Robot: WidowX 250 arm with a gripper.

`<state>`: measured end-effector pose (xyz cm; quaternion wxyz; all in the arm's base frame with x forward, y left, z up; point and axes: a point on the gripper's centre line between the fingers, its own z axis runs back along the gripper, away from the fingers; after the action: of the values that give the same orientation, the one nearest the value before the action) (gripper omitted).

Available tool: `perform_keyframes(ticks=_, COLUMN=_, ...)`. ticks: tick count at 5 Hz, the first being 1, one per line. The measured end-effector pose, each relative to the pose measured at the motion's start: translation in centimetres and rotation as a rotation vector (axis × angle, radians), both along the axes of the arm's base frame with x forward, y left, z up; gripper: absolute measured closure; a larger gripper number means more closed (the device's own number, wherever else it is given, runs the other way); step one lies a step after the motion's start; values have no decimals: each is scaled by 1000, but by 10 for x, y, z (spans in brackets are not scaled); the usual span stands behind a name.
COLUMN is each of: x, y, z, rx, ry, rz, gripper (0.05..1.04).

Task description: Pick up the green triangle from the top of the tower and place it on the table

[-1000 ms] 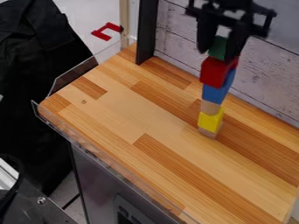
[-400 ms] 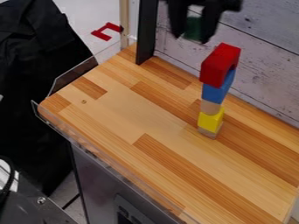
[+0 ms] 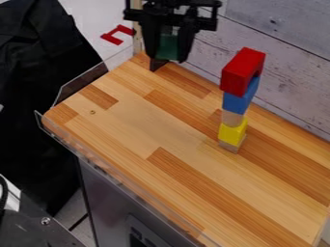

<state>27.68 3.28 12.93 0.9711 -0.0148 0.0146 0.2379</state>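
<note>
Swung away from the tower (image 3: 238,100), the gripper (image 3: 168,59) has the green block (image 3: 168,47) pinched between fingers parted by its width; lowering onto the table (image 3: 135,125) beneath remains.

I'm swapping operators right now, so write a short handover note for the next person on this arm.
Gripper: closed on the green block, holding it up near the back left of the table.
Tower: red block on top, then blue, tan, yellow, with a tan piece at the bottom; it stands.
Done: green is off the tower.
Left: set it on the table and release.
</note>
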Motion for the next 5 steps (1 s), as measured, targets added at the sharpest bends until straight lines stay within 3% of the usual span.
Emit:
perform_keyframes(ticks=1, x=1, y=12, z=-12, rx=57, ry=35, rz=113, gripper=603)
perform_keyframes(ticks=2, x=10, y=22, z=-39, rx=119, ry=109, rz=138, gripper=603)
perform_keyframes(ticks=3, x=25, y=23, z=-74, rx=99, ry=146, rz=133, gripper=603)
perform_keyframes(ticks=4, x=33, y=19, z=-112, rx=7, ry=153, rz=199, gripper=603)
perform_keyframes(ticks=5, x=35, y=22, z=-127, rx=-84, ry=130, rz=263, gripper=603)
